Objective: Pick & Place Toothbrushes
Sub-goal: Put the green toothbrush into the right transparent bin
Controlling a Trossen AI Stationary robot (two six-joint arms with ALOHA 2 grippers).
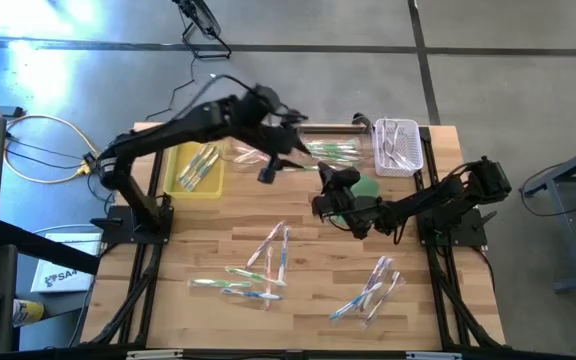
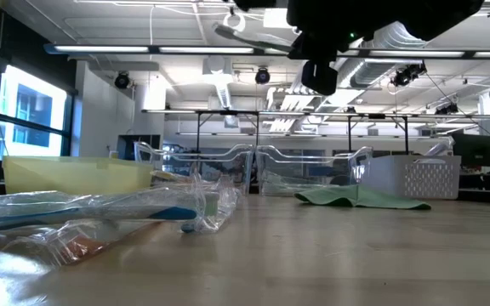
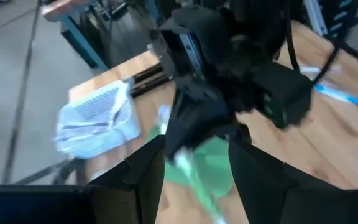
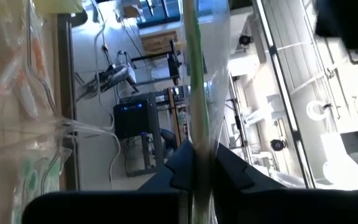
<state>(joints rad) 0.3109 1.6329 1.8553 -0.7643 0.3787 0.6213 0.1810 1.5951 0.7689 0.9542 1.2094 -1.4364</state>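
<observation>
high view: the left gripper [image 1: 267,172] hung over the back middle of the table [image 1: 308,300], blurred, so its fingertips were hard to make out here. the right gripper [image 1: 325,203] lay just in front of the green cloth [image 1: 367,186], its dark body covering part of the cloth, and a green-and-white toothbrush stuck out to the left from its fingertips. at the back stood a yellow bin [image 1: 196,170] with a few toothbrushes in it, two clear trays [image 1: 333,150], one showing green-handled brushes, and a white basket [image 1: 398,146] with brushes inside. loose toothbrushes [image 1: 258,272] lay scattered on the front of the table, another bunch towards the front right.

low view: the dark right gripper showed at the top edge, a toothbrush sticking out to the left from it. a wrapped toothbrush [image 2: 100,210] lay close and blurred; the yellow bin [image 2: 75,174], clear trays [image 2: 313,170], cloth [image 2: 360,197] and basket [image 2: 424,177] stood behind, their contents not readable.

left wrist view: the left fingers [image 3: 142,177] stood spread apart with nothing between them; beyond them the right arm blocked much of the cloth [image 3: 207,165], and the basket [image 3: 98,118] was blurred.

right wrist view: the right fingers [image 4: 229,171] were pinched on a green-handled wrapped toothbrush [image 4: 194,93] that ran up out of the picture; clear wrappers crowded one side
</observation>
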